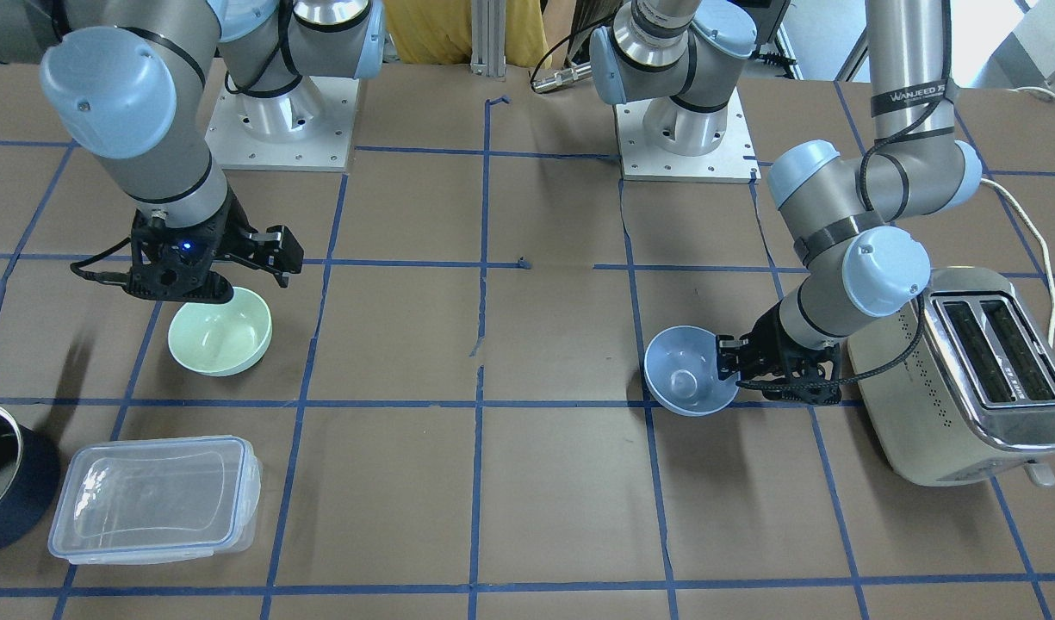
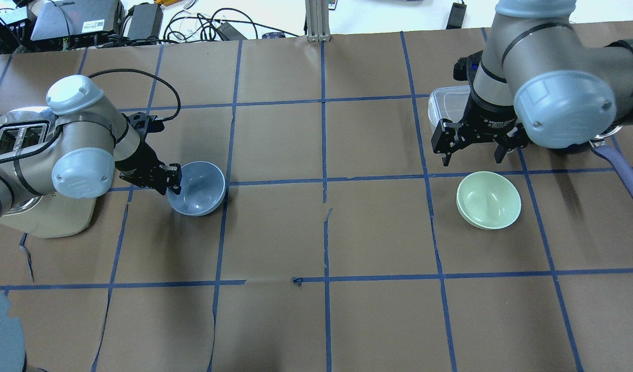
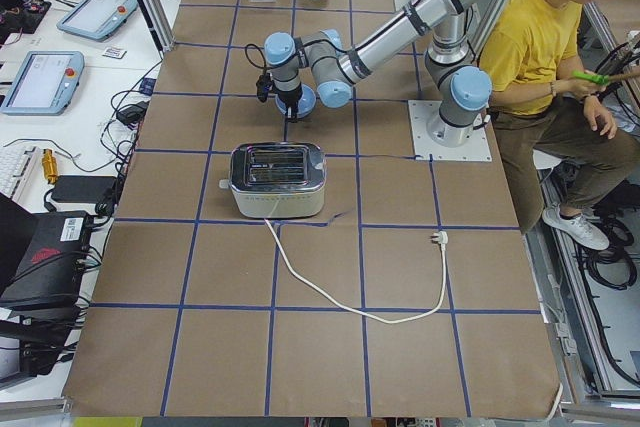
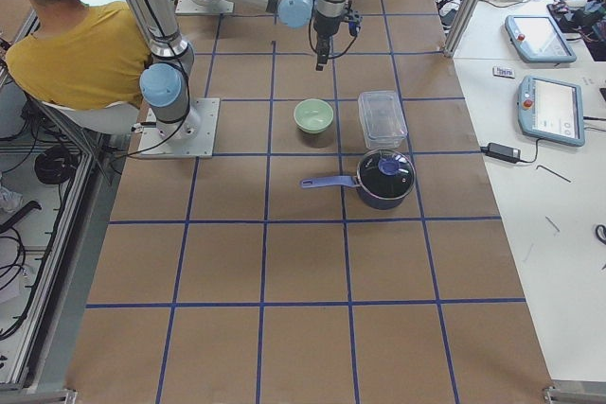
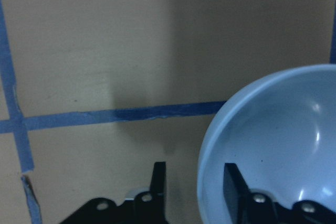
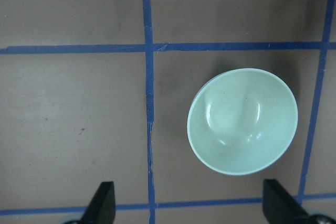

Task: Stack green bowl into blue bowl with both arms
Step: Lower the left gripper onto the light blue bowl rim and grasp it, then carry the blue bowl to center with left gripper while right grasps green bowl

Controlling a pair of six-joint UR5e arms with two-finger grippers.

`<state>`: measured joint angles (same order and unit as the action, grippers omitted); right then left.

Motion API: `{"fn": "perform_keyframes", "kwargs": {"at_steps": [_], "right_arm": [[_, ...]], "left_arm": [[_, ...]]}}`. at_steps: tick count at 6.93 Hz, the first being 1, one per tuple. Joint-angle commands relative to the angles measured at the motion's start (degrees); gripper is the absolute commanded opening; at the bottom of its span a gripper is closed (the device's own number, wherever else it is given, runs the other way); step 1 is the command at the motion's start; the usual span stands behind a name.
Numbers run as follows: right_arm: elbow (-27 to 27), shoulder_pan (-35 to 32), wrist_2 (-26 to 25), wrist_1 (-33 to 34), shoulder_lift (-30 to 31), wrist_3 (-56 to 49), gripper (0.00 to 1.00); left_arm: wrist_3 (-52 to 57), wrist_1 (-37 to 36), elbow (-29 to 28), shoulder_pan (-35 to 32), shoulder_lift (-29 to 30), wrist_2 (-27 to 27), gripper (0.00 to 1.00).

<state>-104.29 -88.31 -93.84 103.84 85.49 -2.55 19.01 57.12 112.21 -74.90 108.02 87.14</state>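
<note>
The green bowl (image 1: 221, 331) stands upright on the table, also seen in the overhead view (image 2: 489, 200) and the right wrist view (image 6: 242, 120). My right gripper (image 2: 471, 157) hangs open and empty above the table just beyond it, not touching it. The blue bowl (image 1: 686, 370) sits on the robot's left side of the table (image 2: 200, 188). My left gripper (image 2: 172, 178) reaches in low from the toaster side. In the left wrist view its fingers (image 5: 157, 182) straddle the blue bowl's (image 5: 273, 145) rim, one inside, one outside, with a gap beside the outer finger.
A silver toaster (image 1: 966, 379) stands close behind the left arm. A clear lidded container (image 1: 152, 499) and a dark navy pot (image 1: 2, 491) with a long handle sit near the green bowl. A person in yellow (image 3: 540, 37) sits behind the robot bases.
</note>
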Motion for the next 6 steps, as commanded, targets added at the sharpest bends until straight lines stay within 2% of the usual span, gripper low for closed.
{"fn": "perform_keyframes", "kwargs": {"at_steps": [1, 2, 3, 4, 5, 6], "right_arm": [[-10.70, 0.33, -0.11, 17.54, -0.67, -3.86, 1.00], [-14.06, 1.12, -0.20, 24.06, -0.67, -5.60, 1.00], [-15.57, 3.48, 0.06, 25.08, -0.67, -11.28, 1.00], [-17.24, 6.11, 0.85, 24.92, -1.28, -16.03, 1.00], [-17.95, 7.09, 0.94, 24.83, -2.16, -16.17, 1.00], [-18.14, 7.02, 0.85, 25.96, -2.34, -15.91, 1.00]], "left_arm": [[0.15, -0.44, -0.41, -0.07, 0.79, -1.44, 0.03], [-1.33, 0.35, -1.37, -0.50, 0.27, -4.76, 0.00], [-8.13, 0.36, -2.42, -3.12, 0.35, -6.70, 0.00], [-13.85, 0.44, -4.09, -8.54, -0.43, -6.72, 0.00], [-22.53, 0.10, -6.54, -14.07, 0.43, -6.64, 0.00], [-29.05, 1.14, -11.79, -19.26, 2.01, -6.55, 0.00]]}}
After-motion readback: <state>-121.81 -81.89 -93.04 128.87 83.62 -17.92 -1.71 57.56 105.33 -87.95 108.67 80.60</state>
